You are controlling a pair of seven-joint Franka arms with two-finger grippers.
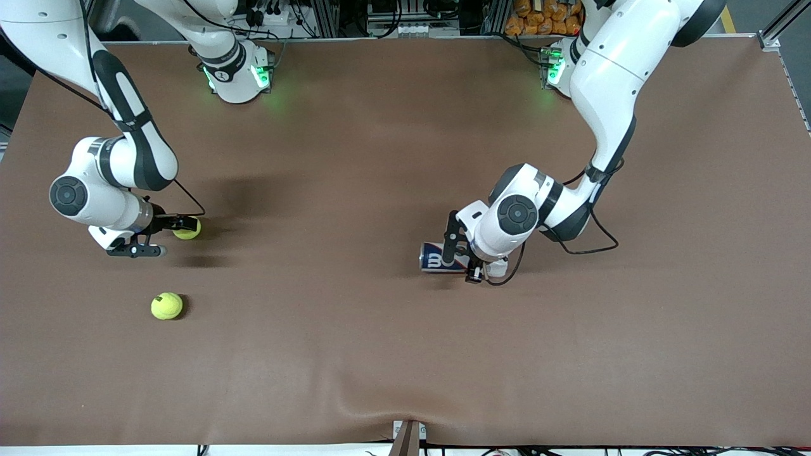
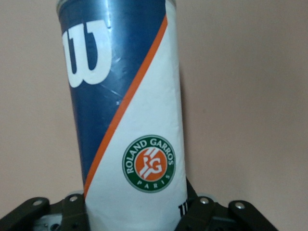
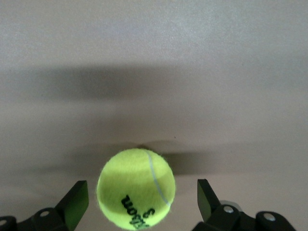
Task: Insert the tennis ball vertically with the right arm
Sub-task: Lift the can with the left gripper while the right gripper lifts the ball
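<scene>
From the front, the brown table (image 1: pixel 405 354) holds two yellow tennis balls and a ball can; the can (image 1: pixel 436 258) lies on its side near the middle of the table, a bit toward the left arm's end; the left gripper (image 1: pixel 461 253) is down on the can, and its fingers are closed tight on it; the right gripper (image 1: pixel 166 235) is low at the right arm's end of the table; one ball (image 1: pixel 189 229) sits at its fingertips, and its fingers stand wide apart; the loose ball (image 1: pixel 166 306) lies on the table nearer to the front camera, well apart from that gripper.

In the left wrist view, the can (image 2: pixel 127 115) fills the middle; it is blue and white with an orange stripe, a big white W and a round green badge; the black fingers (image 2: pixel 72 211) press on both sides of it near its end.

In the right wrist view, the ball (image 3: pixel 136 188) rests on the table between the two dark fingers (image 3: pixel 76 201); there is a gap on each side, so the right gripper (image 3: pixel 142 199) is not holding it.
</scene>
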